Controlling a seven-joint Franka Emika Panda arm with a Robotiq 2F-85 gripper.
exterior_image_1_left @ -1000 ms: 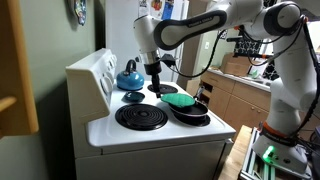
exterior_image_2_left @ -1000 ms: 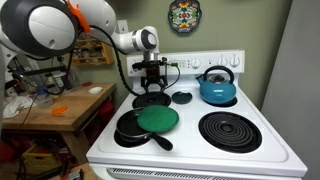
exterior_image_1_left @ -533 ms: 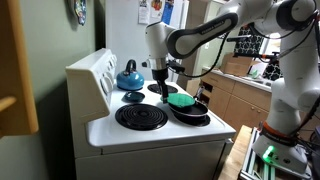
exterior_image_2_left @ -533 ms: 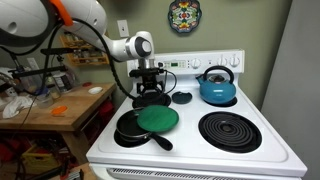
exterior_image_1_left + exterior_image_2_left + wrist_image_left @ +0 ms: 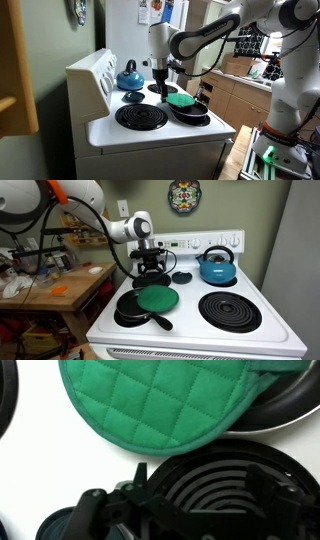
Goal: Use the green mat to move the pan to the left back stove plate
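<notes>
The green mat (image 5: 158, 300) lies loose on top of the pan (image 5: 127, 310), covering much of its bowl. The pan sits on the front left burner with its short handle pointing toward the stove's front edge. Just behind it is the left back stove plate (image 5: 215, 482), a black coil with nothing on it. By these views the task is barely begun. The mat has not been picked up and the pan has not been shifted, so taking the mat, gripping or pushing the pan through it and carrying it back all lie ahead. The gripper (image 5: 151, 270) hangs close above the back plate, pointing straight down. In the wrist view its jaws stand well apart with only the coil between them, so it holds nothing. The arm reaches in level from the counter side, wrist bent downward. The blue kettle (image 5: 214, 268) sits on the back right burner, well apart from all this.
</notes>
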